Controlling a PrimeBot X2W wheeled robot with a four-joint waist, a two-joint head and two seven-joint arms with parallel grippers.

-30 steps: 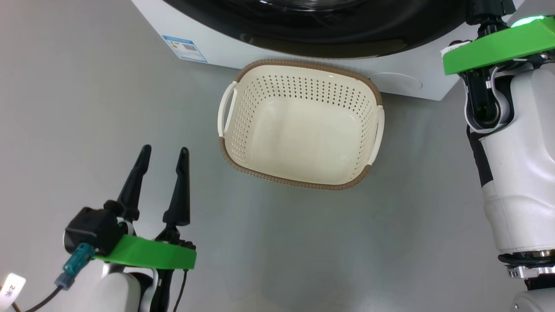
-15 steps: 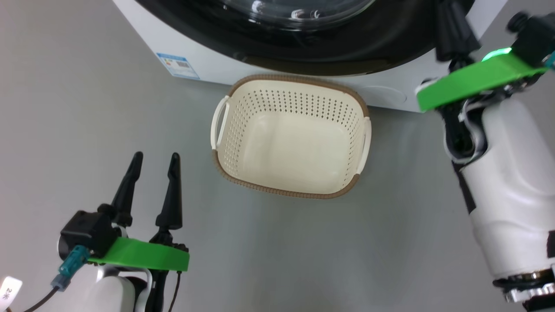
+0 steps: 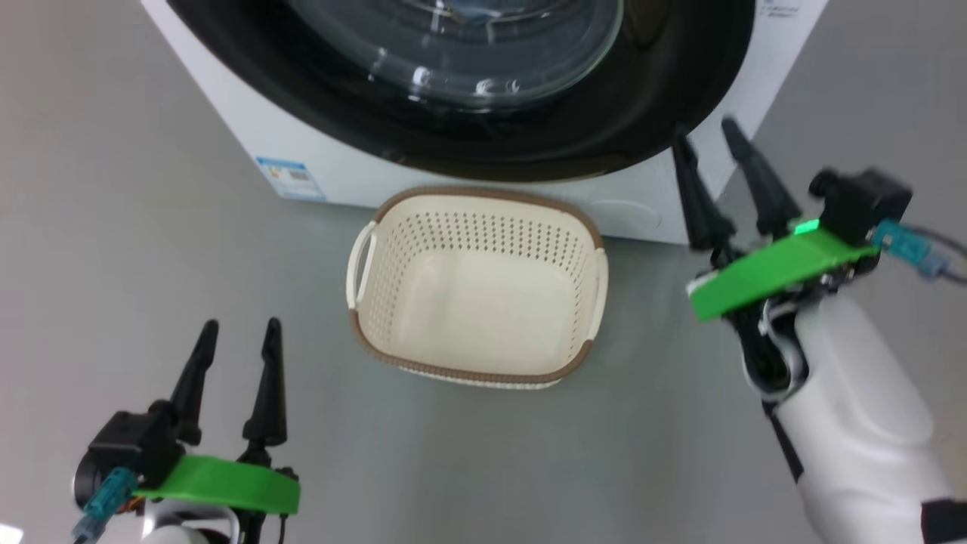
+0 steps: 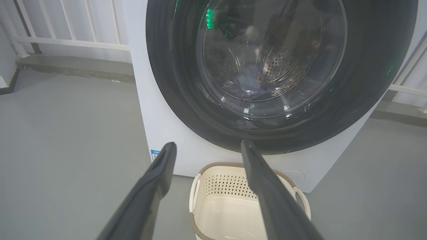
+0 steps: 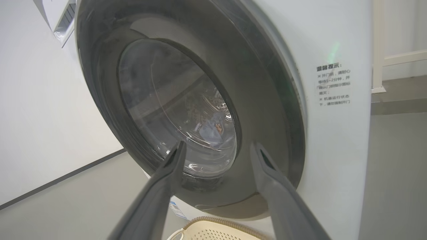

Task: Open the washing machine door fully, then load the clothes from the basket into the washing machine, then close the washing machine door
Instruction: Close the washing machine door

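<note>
Washing machine door (image 3: 453, 68) is shut flat against the front of the machine, its glossy black rim ringing the clear glass bowl.

The right gripper (image 3: 704, 128) is raised by the door's lower right edge with its two dark fingers spread wide. From where I stand I can't tell whether the tips touch the rim or sit just short of it. In the right wrist view those fingers frame the lower part of the door (image 5: 180, 113) from the side.

The left gripper (image 3: 242, 325) hangs low and well back over the grey floor (image 3: 113, 264). Its fingers are parted too and point towards the machine.

Between the two arms the basket (image 3: 483, 195) sits on the floor, its far rim just in front of the washing machine (image 3: 332, 177) and under the door. Its smooth cream bottom is in plain sight. A small blue label (image 3: 291, 177) is stuck on the white front near the lower left corner.

Through the glass the clothes (image 4: 248, 81) lie as a light blue bundle low in the steel drum, and an orange patch shows on them in the right wrist view (image 5: 211, 128). A block of printed text (image 5: 333, 85) is on the white panel right of the door. A pale railing (image 4: 66, 33) runs behind the machine.
</note>
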